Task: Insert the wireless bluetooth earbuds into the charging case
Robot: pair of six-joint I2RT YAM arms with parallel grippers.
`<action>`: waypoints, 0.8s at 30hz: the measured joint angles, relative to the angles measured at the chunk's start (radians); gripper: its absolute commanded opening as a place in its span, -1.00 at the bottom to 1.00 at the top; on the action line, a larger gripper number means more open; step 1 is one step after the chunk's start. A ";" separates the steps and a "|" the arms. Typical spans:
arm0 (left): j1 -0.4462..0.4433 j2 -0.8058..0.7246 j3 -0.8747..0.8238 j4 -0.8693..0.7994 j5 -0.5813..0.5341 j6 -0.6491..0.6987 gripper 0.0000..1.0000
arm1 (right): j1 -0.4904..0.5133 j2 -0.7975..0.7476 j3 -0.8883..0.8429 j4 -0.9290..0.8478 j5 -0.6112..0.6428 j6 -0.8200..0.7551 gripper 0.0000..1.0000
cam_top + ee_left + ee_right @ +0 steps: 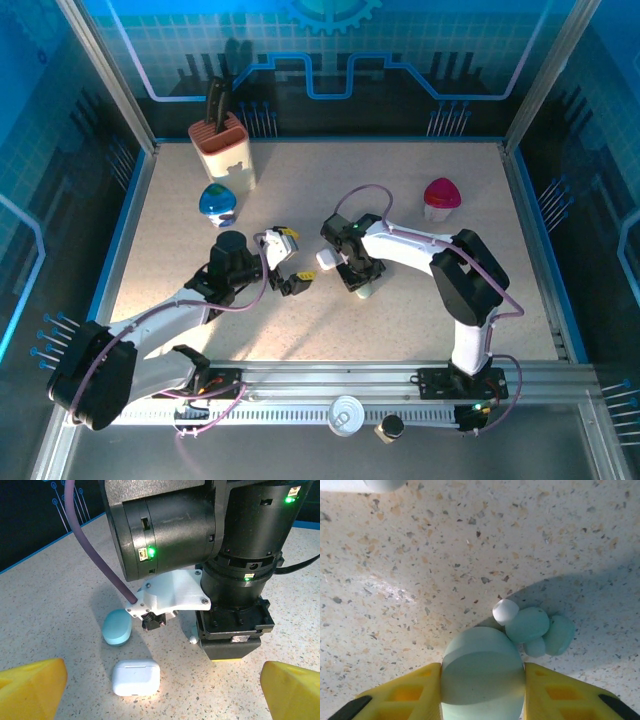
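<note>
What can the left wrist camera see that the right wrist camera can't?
Left wrist view: the right arm's black wrist with green lights, and the closed white case seen whole. Right wrist view: the right tool pinching a pale green earbud case, beside a cluster of small mint pieces. Both: the speckled table.
</note>
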State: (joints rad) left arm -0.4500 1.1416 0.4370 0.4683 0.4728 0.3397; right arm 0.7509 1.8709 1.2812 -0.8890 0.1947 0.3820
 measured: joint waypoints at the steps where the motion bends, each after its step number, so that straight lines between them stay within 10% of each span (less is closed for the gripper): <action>1: 0.000 0.000 0.000 0.002 -0.003 -0.005 0.99 | -0.003 -0.005 -0.001 0.003 0.000 0.000 -0.27; 24: -0.281 0.323 0.051 0.483 -0.354 -0.412 0.70 | -0.296 -0.625 -0.464 0.709 -0.417 0.427 -0.31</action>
State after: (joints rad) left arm -0.7307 1.4651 0.4881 0.9516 0.1192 -0.0723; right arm 0.4553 1.2457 0.8173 -0.1799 -0.2226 0.8093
